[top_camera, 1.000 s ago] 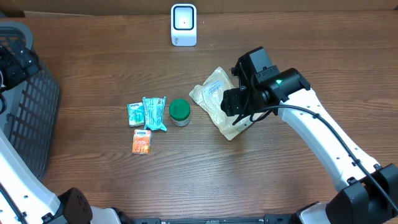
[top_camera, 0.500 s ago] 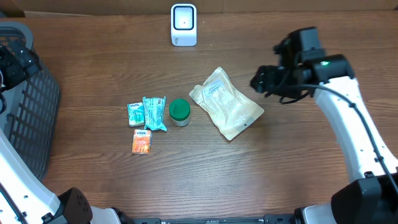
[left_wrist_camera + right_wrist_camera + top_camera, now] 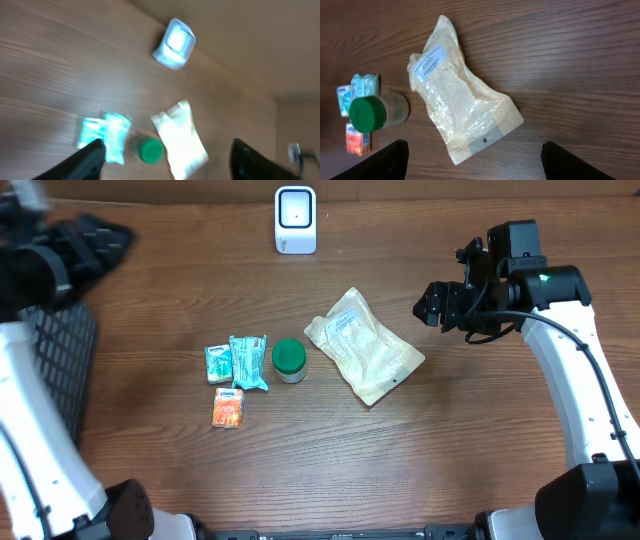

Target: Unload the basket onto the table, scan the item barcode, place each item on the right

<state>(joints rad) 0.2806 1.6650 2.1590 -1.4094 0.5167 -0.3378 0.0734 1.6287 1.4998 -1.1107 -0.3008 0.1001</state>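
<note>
Saw pouch (image 3: 365, 348) flat, label up, prob. for pickup toward scanner (image 3: 295, 220); R gripper (image 3: 480, 162) splayed, empty; L gripper (image 3: 172, 162) same.

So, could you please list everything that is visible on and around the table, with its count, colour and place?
scanner: one, white, far edge of the table, near the middle
pouch: one, clear with pale contents and a white label, lying flat right of the middle
jar: one, green lid, just left of the pouch
teal packets: two, teal, side by side left of the jar
orange packet: one, orange, on the near side of the teal packets
basket: one, grey, left edge
table: one, brown wood
left gripper: one, black, open and empty, over the far left corner, blurred
right gripper: one, black, open and empty, right of the pouch
</note>
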